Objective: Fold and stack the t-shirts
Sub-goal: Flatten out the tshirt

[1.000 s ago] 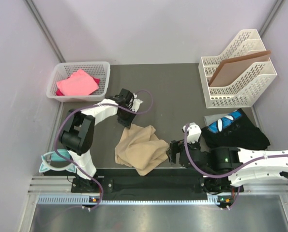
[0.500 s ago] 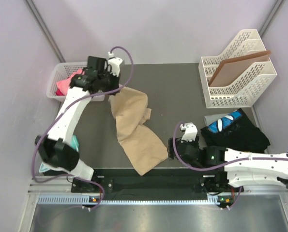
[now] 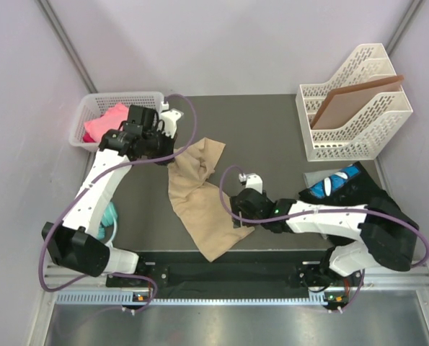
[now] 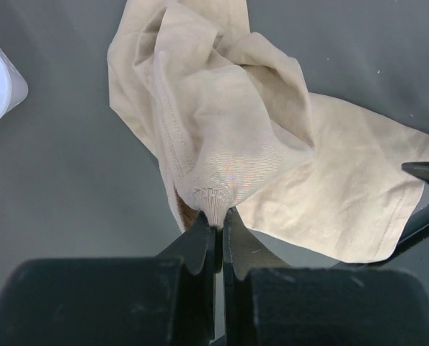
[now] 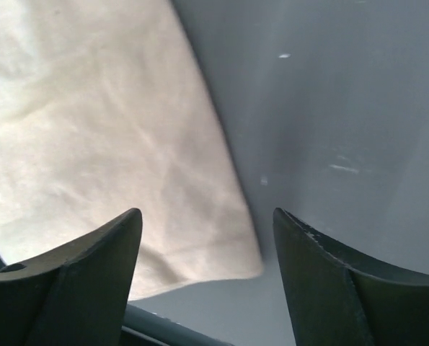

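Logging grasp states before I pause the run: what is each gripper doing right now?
Left gripper: closed, pinching a bunched fold of the tan t-shirt.
Right gripper: open, holding nothing, over the shirt's corner.

L tool [image 4: 219,220] pinched tight, arm stretched fwd; R tool [image 5: 205,216] fingers spread wide

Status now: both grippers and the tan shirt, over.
Left gripper shut on tan shirt, at a bunched edge. Right gripper open over its corner. Nothing blocking.
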`<action>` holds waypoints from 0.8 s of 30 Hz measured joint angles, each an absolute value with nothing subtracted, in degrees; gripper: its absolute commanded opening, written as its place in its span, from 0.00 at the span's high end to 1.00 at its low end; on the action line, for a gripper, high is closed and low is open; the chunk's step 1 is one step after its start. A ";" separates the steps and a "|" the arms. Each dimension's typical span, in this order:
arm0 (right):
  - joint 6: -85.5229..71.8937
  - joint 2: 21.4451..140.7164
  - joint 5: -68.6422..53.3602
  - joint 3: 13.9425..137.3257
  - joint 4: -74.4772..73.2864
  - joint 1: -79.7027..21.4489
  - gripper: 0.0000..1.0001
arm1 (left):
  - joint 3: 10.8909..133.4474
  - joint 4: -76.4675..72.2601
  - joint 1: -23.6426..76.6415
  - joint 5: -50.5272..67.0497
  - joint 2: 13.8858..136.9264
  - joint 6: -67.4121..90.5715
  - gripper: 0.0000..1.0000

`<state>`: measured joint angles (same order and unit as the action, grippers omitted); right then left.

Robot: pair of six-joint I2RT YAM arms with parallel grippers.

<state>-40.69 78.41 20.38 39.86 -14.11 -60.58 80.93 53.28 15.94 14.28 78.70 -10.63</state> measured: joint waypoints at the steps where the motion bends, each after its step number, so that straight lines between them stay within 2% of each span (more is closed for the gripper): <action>1: -40.73 79.81 19.27 40.73 -13.85 -60.60 0.31 | 80.93 53.39 15.94 14.24 78.63 -10.66 1.00; 7: -42.68 81.80 16.29 41.41 -13.89 -61.67 0.39 | 80.16 53.19 15.94 13.93 78.04 -10.96 1.00; 21: -48.51 73.67 16.43 35.11 -19.11 -62.24 0.39 | 77.19 53.06 15.97 13.56 77.25 -11.75 1.00; 24: -48.69 73.82 16.43 34.85 -19.27 -62.24 0.44 | 77.14 53.04 15.97 13.43 77.23 -11.77 1.00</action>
<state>-48.69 73.82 16.43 34.85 -19.27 -62.24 77.14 53.04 15.97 13.43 77.23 -11.77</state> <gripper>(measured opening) 0.602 0.033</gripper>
